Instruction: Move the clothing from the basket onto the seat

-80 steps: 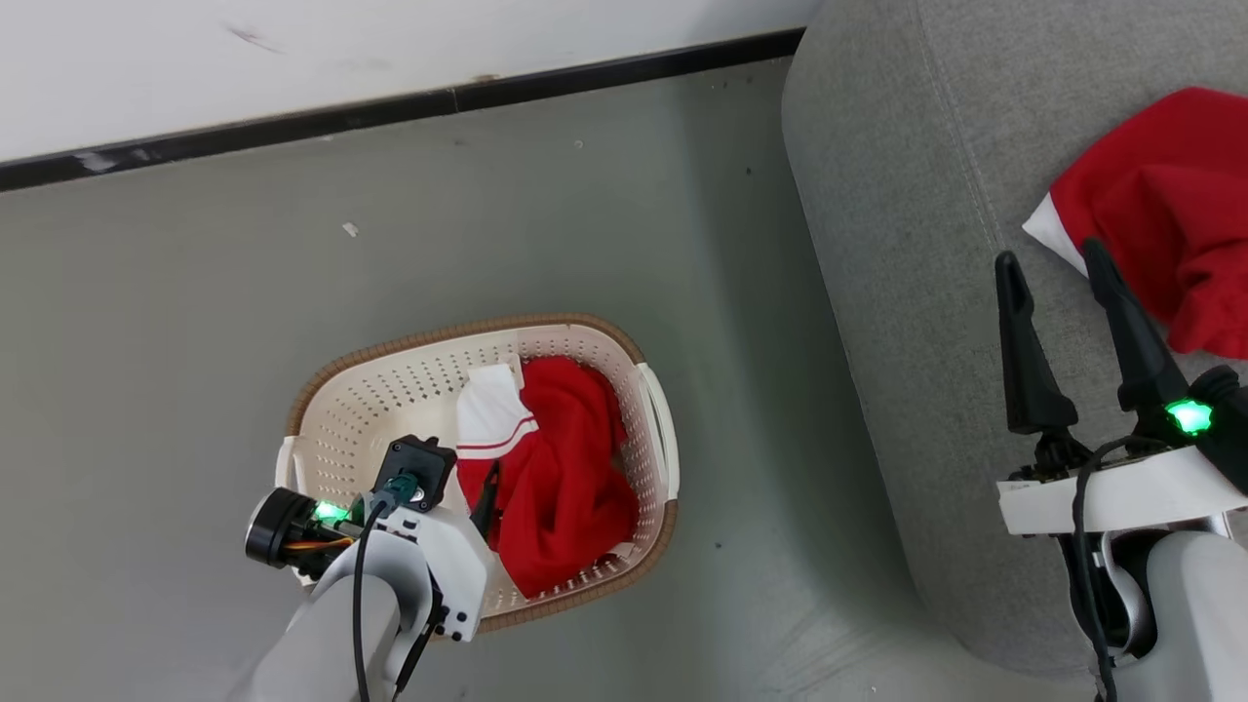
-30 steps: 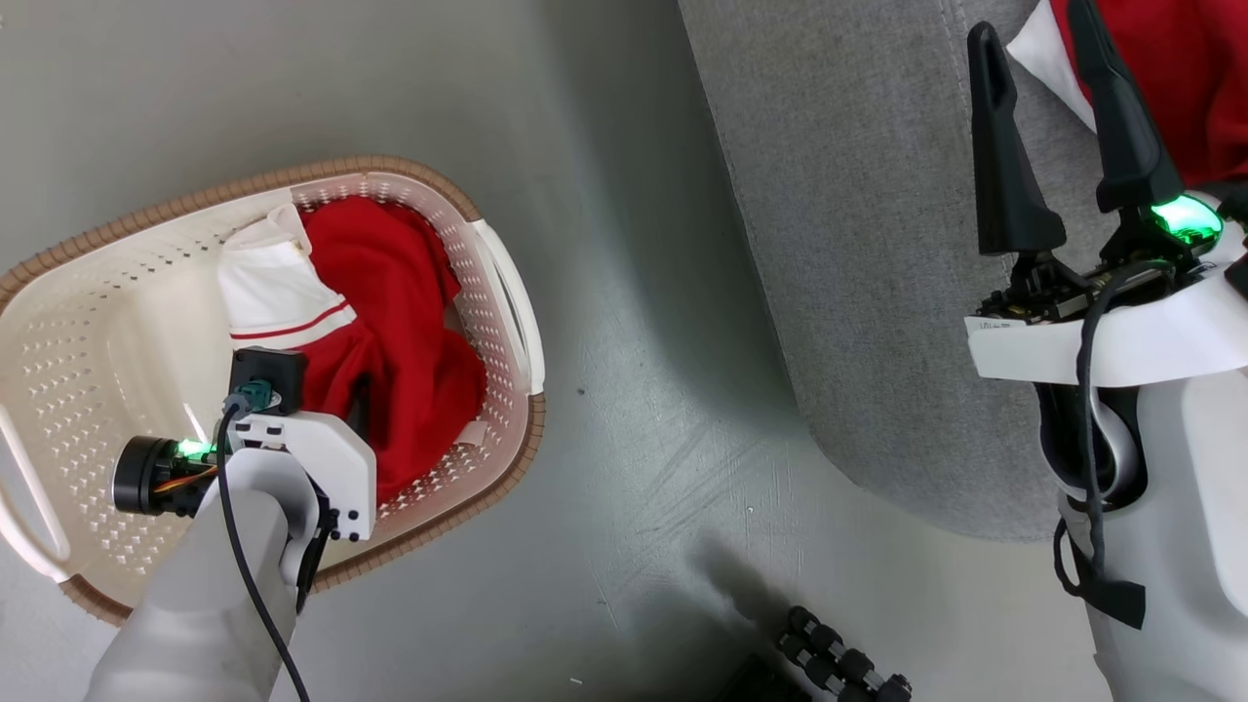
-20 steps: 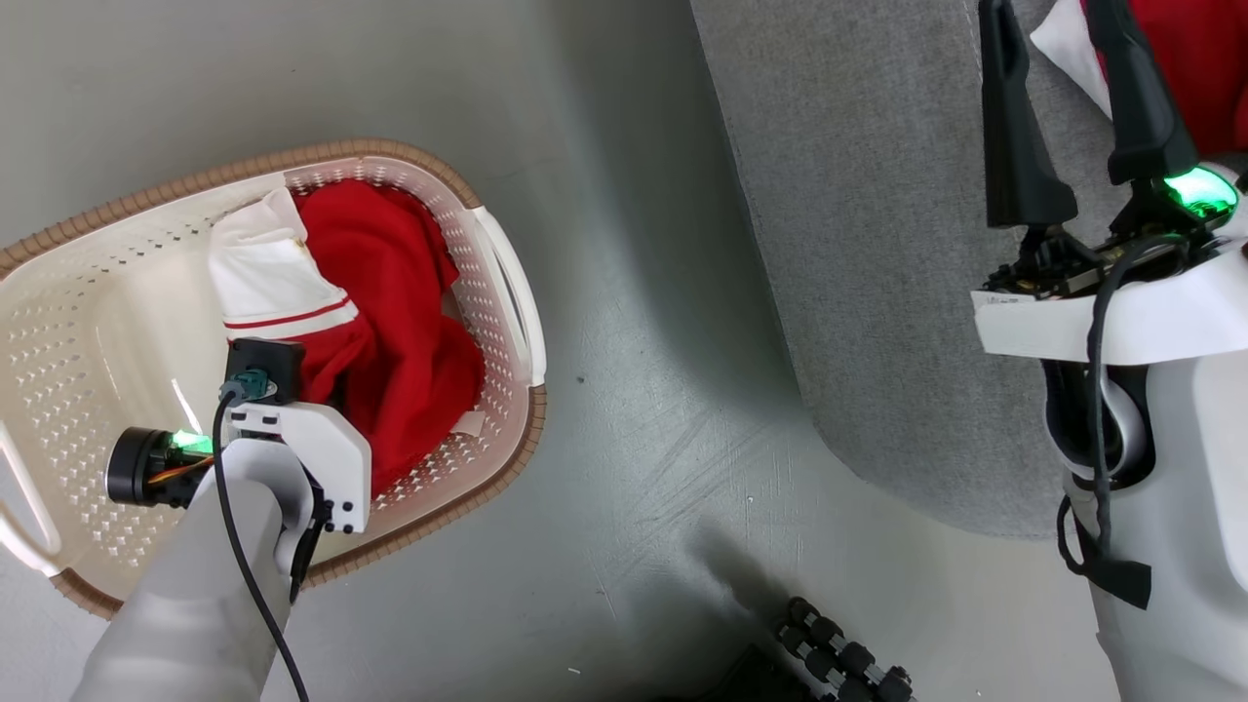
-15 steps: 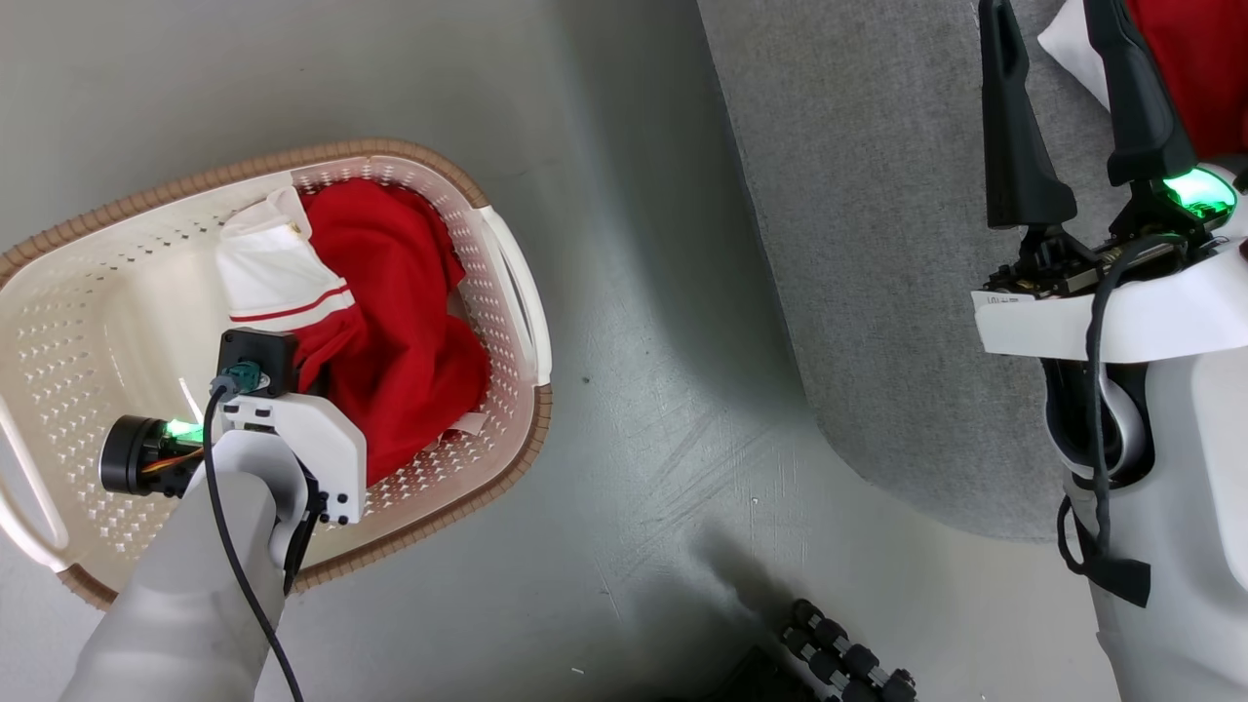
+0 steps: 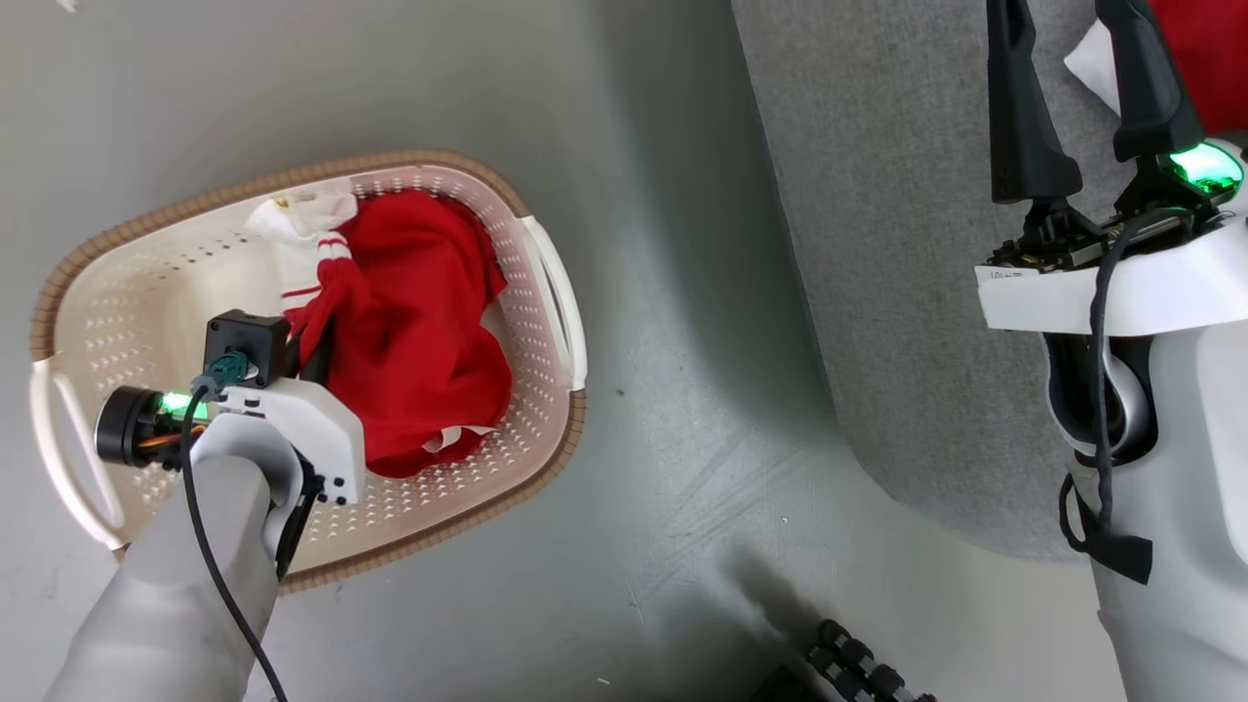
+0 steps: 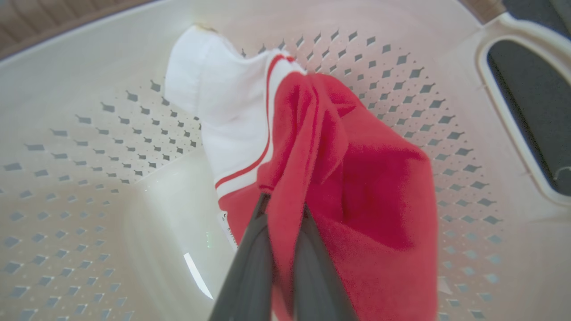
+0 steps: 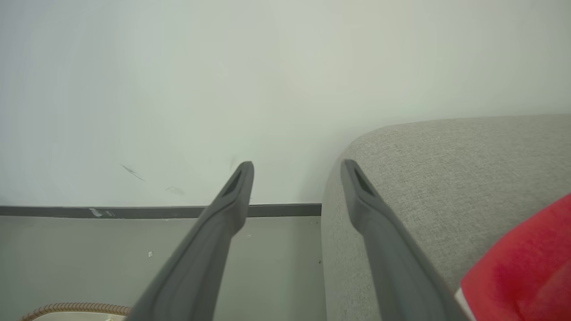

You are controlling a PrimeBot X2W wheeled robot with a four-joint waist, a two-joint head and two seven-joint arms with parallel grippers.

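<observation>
One bright-red fabric garment (image 6: 357,187), white-cuffed, clamped in left gripper (image 6: 285,209) inside cream perforated plastic basket (image 6: 89,187). Right gripper (image 7: 296,167) — fingers apart, by grey upholstered seat (image 7: 446,169).

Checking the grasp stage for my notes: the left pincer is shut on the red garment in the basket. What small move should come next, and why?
Probably lift the left pincer straight up. It pinches a fold of the red garment, most of which lies inside the basket, so it must clear the rim before swinging to the seat.
</observation>
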